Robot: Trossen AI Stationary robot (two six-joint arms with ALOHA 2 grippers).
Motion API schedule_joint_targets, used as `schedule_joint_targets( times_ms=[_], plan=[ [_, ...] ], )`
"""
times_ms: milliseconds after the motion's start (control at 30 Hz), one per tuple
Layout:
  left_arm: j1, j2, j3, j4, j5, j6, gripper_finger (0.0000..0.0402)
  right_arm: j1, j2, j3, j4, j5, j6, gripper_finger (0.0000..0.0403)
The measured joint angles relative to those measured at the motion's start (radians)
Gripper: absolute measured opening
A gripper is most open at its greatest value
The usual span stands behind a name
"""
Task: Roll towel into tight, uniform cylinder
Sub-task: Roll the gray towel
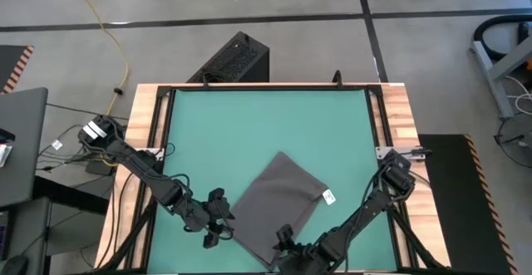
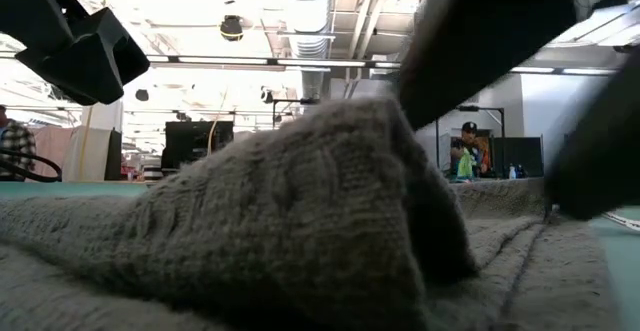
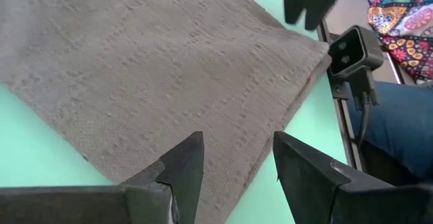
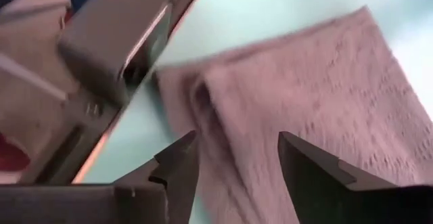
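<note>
The dark grey towel (image 1: 278,202) lies spread out, turned cornerwise, on the near half of the green mat (image 1: 249,125), with its white tag (image 1: 328,197) at the right edge. My left gripper (image 1: 218,225) is open. Its fingers stand over the towel's left edge (image 3: 270,136). My right gripper (image 1: 284,240) is open at the towel's near corner, where the cloth is bunched into a raised fold (image 2: 330,191); this fold (image 4: 203,95) also shows in the right wrist view. The towel fills the lower part of the low view. My right gripper stands open at the towel's near corner, slanting down from the table's right side. In the low view one dark finger (image 2: 470,41) comes down to the raised fold (image 2: 400,131); I cannot tell whether it touches the cloth. My left gripper touches nothing that I can see.
A black box (image 1: 237,59) stands on the floor beyond the table's far edge. Wooden borders (image 1: 141,142) frame the mat. A small camera (image 3: 355,51) sits at the near edge beside the towel's corner, and a person's leg in blue cloth (image 3: 396,126) is just behind it.
</note>
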Motion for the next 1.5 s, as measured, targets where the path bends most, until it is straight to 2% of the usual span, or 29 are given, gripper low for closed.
schedule_joint_targets(
  times_ms=[600,1167,1367,1500],
  plan=[
    [0.0,0.0,0.0,0.004,-0.008,-0.093,0.0167,0.001,0.052,-0.001,0.089,-0.022,-0.022,0.0216],
    [0.0,0.0,0.0,0.007,-0.01,-0.103,0.0167,-0.014,0.039,0.033,0.056,-0.004,-0.02,0.0212],
    [0.0,0.0,0.0,0.007,-0.011,-0.093,0.0167,-0.039,0.051,0.033,0.078,-0.076,-0.008,0.0204],
    [-0.001,0.0,0.0,0.005,-0.01,-0.093,0.0167,-0.051,0.054,0.033,0.064,-0.077,0.01,0.0188]
  ],
)
